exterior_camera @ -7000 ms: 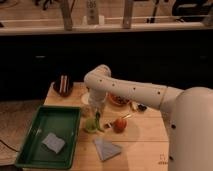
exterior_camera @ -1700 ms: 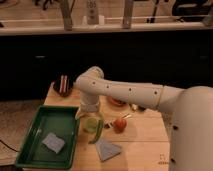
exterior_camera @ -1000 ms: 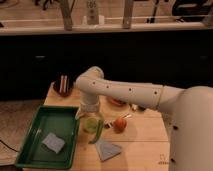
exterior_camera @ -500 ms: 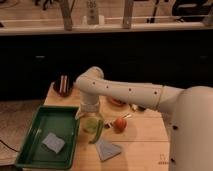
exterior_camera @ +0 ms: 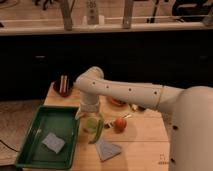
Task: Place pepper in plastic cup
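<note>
The plastic cup (exterior_camera: 90, 125), translucent with a yellow-green tint, stands on the wooden table (exterior_camera: 145, 137) just right of the green tray. The green pepper (exterior_camera: 98, 133) lies curved against the cup's right front side, its lower tip near the table; I cannot tell whether part of it is inside the cup. My gripper (exterior_camera: 89, 114) hangs straight down from the white arm (exterior_camera: 125, 92), directly above the cup and close to its rim. The wrist hides the back of the cup.
A round orange-red fruit (exterior_camera: 120, 124) sits right of the cup. A grey-blue cloth (exterior_camera: 107, 149) lies in front. The green tray (exterior_camera: 35, 150) holds a grey-blue sponge (exterior_camera: 53, 142). A dark bowl (exterior_camera: 62, 87) stands at the back left, and a reddish item (exterior_camera: 117, 102) behind the arm.
Since seven seconds ago the arm has swung left and lower over the cup. Over the last second and a half nothing has visibly moved.
</note>
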